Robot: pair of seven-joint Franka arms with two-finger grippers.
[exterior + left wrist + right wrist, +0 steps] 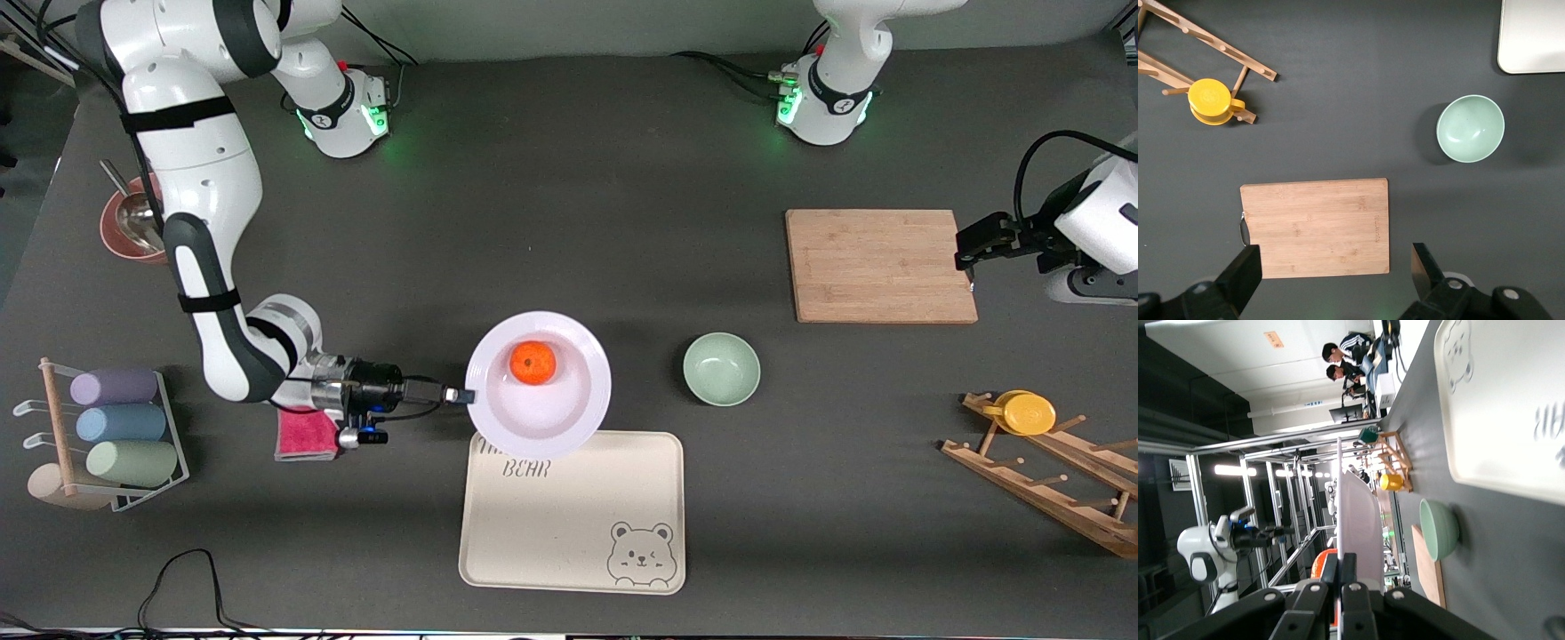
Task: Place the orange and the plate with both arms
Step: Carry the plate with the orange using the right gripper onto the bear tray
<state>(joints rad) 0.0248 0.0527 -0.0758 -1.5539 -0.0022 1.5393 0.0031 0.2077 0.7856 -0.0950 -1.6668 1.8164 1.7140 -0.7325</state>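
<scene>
The white plate (539, 387) is held in the air, its near rim over the far edge of the cream bear tray (573, 511). The orange (532, 363) rests in the plate. My right gripper (462, 396) is shut on the plate's rim at the side toward the right arm's end. In the right wrist view the plate (1361, 527) shows edge-on between the fingers, with a sliver of the orange (1323, 565) beside them. My left gripper (965, 255) is open and empty, up over the table at the wooden cutting board's (880, 265) end; its wrist view shows the board (1317, 227) below.
A pale green bowl (721, 368) sits between plate and board. A wooden rack with a yellow cup (1029, 413) stands at the left arm's end. A cup rack (107, 437), a pink cloth (307, 436) and a red bowl with a spoon (132, 227) are at the right arm's end.
</scene>
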